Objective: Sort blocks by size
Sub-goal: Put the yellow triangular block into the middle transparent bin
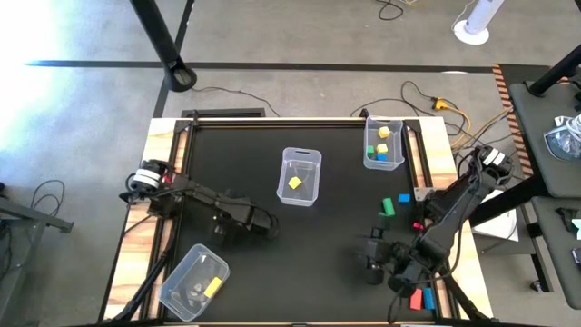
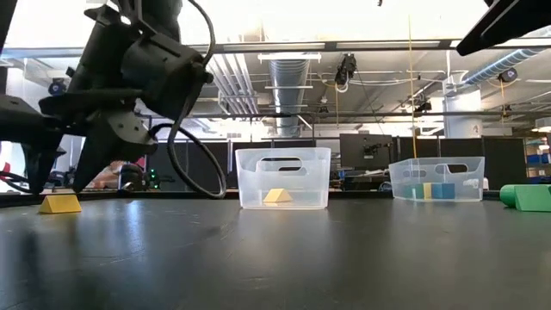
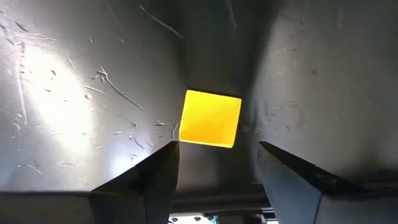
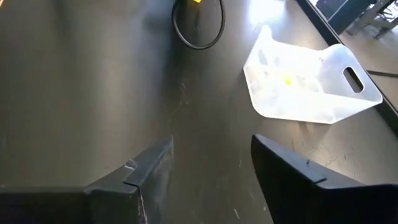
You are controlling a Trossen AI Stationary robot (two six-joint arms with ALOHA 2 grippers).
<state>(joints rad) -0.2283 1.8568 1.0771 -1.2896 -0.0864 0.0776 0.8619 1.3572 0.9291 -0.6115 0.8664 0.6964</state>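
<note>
From above, the left gripper (image 1: 272, 224) is seen low over the table (image 1: 336, 263), in front of the middle bin (image 1: 300, 176) that holds one yellow piece, while the right gripper (image 1: 374, 257) is parked to the bin's front right, near loose green, blue and red blocks (image 1: 388, 206). At table height, a yellow block (image 2: 60, 204) is spotted lying well left of that middle bin, under the dark arm. Through the left wrist, the yellow block (image 3: 210, 118) is framed between spread fingers (image 3: 149, 177), not yet gripped; it is judged light, rigid and smooth, best pinched across two flat opposite faces, and the right wrist shows its own fingers (image 4: 140, 171) parted and empty.
</note>
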